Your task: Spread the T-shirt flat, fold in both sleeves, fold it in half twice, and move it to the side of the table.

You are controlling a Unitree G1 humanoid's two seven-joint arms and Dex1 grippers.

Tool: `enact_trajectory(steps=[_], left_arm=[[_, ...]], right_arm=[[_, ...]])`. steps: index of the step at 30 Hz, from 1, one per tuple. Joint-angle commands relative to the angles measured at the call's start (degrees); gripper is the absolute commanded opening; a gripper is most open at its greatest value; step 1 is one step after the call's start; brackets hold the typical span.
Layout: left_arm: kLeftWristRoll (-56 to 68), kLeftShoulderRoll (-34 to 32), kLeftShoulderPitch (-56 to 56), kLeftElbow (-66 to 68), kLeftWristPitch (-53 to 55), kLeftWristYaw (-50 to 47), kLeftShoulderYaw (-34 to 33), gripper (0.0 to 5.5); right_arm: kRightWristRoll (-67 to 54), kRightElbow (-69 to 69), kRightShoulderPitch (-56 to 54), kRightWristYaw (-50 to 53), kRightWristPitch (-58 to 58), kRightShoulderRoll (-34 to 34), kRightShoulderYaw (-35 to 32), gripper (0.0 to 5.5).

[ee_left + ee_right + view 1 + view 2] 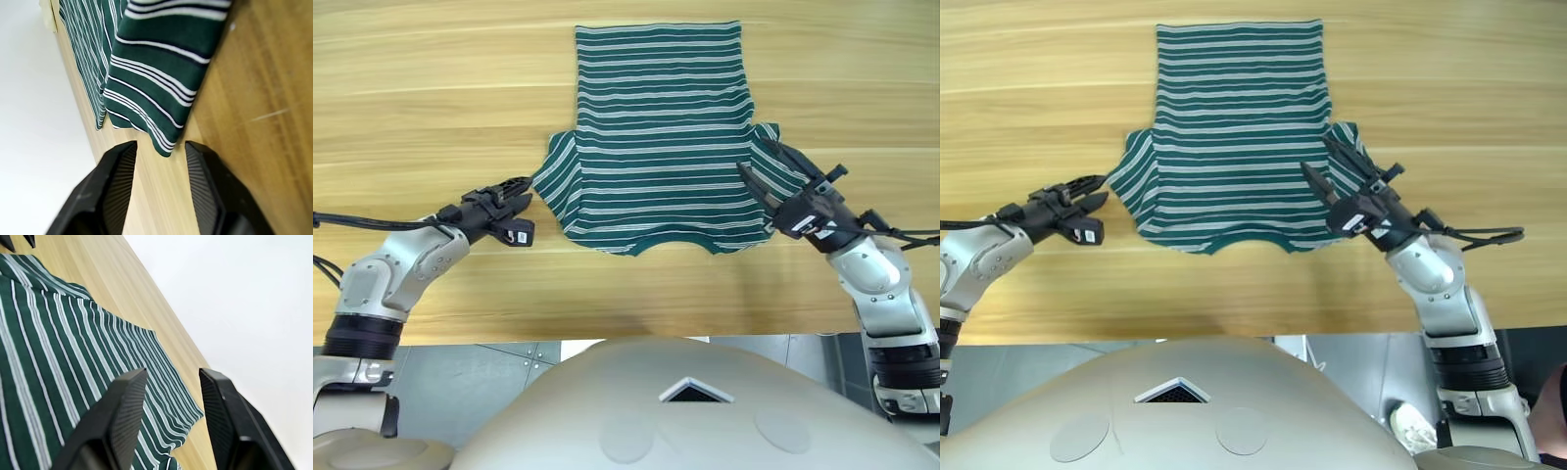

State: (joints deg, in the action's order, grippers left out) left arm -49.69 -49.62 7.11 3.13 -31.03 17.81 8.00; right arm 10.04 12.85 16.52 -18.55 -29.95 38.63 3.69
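Note:
A green T-shirt with white stripes [661, 127] lies on the wooden table [431, 98], neckline at the near edge and hem at the far side. Both sleeves stick out only a little from the body. My left gripper [524, 192] stands open just beside the left sleeve's tip [161, 88], which lies between its fingers [120, 171]. My right gripper [756, 157] hovers open over the right sleeve [773, 162], its fingers [129, 401] spread above the striped cloth [58, 347] and holding nothing.
Bare wood stretches to the left and right of the shirt. The table's near edge [607, 336] runs just in front of the neckline, with grey floor below it.

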Motion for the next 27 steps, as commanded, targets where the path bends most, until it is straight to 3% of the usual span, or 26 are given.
enact_trajectory(steps=[1, 16, 27], left_arm=[[-0.8, -1.5, -0.6, 1.5, 1.0, 0.1, 1.4, 2.28], [-1.9, 0.4, -7.7, 8.7, 0.8, -2.7, 10.3, 2.33], [-0.7, -0.8, -6.1, 7.8, 0.2, -1.4, 14.0, 2.33]], right_arm=[[0.7, 0.5, 1.3, -0.2, 0.4, -0.8, -1.2, 2.02], [3.2, -2.3, 1.2, -0.1, -0.7, -2.9, -1.6, 2.02], [3.2, -3.0, 0.8, -0.3, -0.7, -3.2, -1.8, 2.02]])
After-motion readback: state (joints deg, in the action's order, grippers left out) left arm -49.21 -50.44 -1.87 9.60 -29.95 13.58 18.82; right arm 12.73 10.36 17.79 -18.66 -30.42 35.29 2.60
